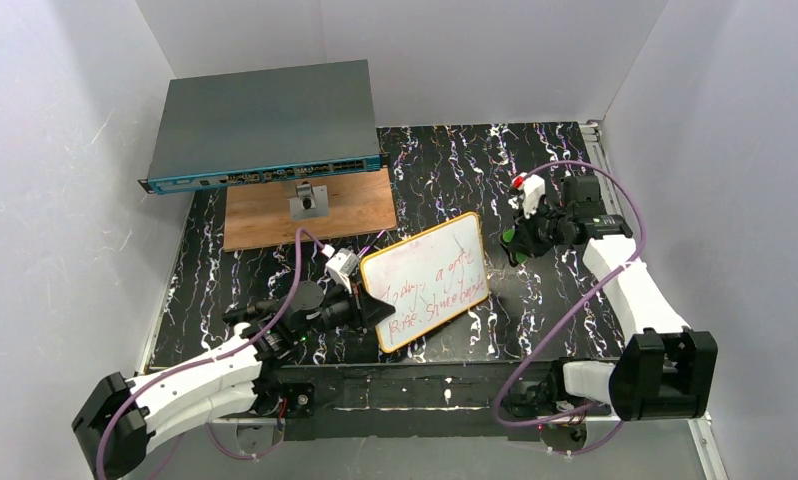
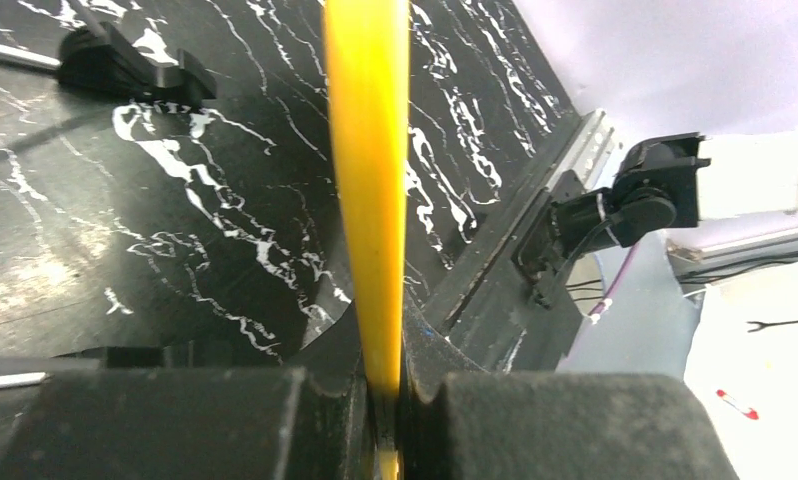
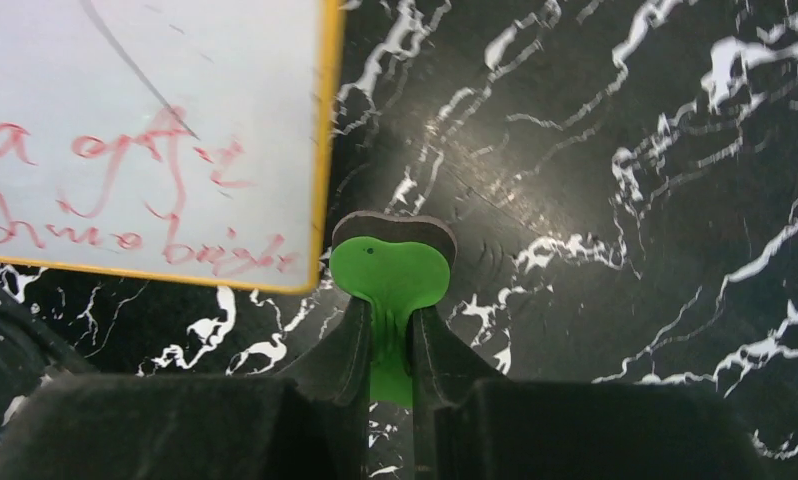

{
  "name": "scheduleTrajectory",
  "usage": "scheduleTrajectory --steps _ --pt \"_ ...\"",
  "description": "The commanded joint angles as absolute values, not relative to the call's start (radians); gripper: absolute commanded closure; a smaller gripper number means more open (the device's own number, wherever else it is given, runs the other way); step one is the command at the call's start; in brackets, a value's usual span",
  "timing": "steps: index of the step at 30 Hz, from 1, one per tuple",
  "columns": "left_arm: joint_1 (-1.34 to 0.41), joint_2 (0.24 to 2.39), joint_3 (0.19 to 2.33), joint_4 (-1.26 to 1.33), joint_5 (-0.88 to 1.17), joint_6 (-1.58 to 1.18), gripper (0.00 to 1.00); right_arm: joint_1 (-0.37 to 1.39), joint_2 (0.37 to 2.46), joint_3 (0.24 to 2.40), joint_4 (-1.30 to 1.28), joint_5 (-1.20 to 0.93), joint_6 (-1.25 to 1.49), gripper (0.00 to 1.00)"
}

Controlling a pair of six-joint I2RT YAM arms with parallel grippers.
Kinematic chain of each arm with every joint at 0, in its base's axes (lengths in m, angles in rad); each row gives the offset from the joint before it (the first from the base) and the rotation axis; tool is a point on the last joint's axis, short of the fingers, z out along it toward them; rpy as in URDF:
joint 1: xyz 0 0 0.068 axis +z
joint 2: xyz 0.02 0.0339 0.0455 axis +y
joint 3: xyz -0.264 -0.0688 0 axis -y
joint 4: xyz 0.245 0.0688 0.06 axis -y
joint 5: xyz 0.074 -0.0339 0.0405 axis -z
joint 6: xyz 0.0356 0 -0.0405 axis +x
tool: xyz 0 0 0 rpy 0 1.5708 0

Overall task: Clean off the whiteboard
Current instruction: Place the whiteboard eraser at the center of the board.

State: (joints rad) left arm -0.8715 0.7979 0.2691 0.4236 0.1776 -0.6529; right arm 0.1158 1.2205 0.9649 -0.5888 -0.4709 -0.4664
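The whiteboard [image 1: 427, 281], white with an orange rim and red handwriting, is held tilted above the black marbled table. My left gripper [image 1: 375, 312] is shut on its left edge; in the left wrist view the orange rim [image 2: 367, 170] runs up from between the jaws of that gripper [image 2: 393, 392]. My right gripper [image 1: 516, 243] hovers to the right of the board, shut on a green eraser [image 3: 389, 275] with a dark felt face. In the right wrist view the board's corner with red writing [image 3: 145, 150] lies just left of the eraser, apart from it.
A brown wooden board [image 1: 310, 208] lies at the back left, with a grey-blue flat device [image 1: 265, 125] resting above it. White walls close in the sides. A metal rail [image 1: 600, 160] borders the table's right edge.
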Motion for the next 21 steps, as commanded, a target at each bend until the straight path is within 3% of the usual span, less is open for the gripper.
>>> scheduleTrajectory --steps 1,12,21 --pt "-0.862 0.689 0.359 0.328 0.085 -0.574 1.00 0.062 1.303 0.977 -0.616 -0.404 -0.420 0.99" --pt "-0.862 0.644 0.335 0.349 0.109 -0.565 1.00 0.035 1.567 1.016 -0.642 -0.262 -0.367 0.99" --pt "-0.863 0.632 0.334 0.357 0.124 -0.556 1.00 0.035 1.654 1.034 -0.682 -0.250 -0.369 0.61"
